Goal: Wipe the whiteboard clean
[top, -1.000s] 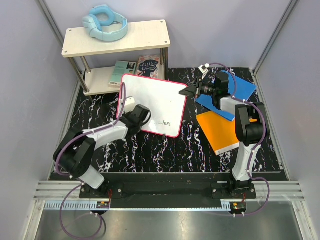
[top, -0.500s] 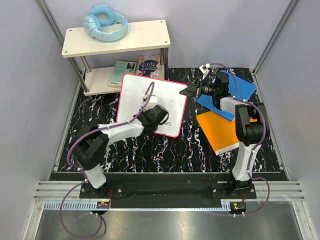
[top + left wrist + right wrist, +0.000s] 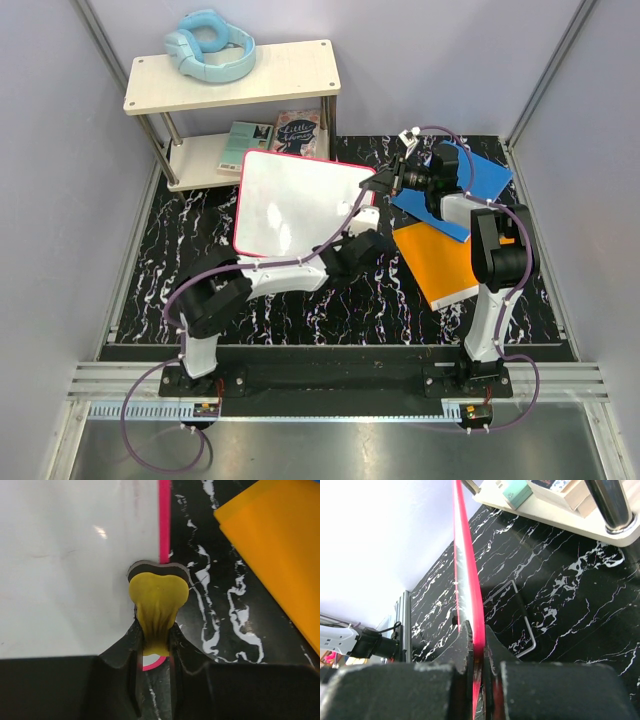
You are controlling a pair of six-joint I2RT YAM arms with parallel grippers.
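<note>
Presently, the step: the wipe itself, judged near its end. The whiteboard shows no dark writing from above, and the left wrist view finds only faint grey smudges on the white.
Board's place: held up at a tilt over the black marbled table, left of centre, its far left corner by the shelf, its right edge toward the two books.
Left tool: at the board's near right corner, pressed together on the yellow eraser, pinching its narrow stem between both fingers.
Eraser contact: its dark felt base sits across the pink border, part on the white, part over the table. How hard it bears down cannot be told.
Next move, as I judge it: end the wiping and let go of the eraser.
Right tool: at the far right corner, closed on the board's rim. The right wrist view shows the red edge nipped between the two fingers, with no gap.
Its job, likely: to steady the board against the sweep, so it should not let go while wiping goes on.
Right of the board: orange book just beside the left tool, blue book beyond it under the right arm. Both lie apart from the eraser.
</note>
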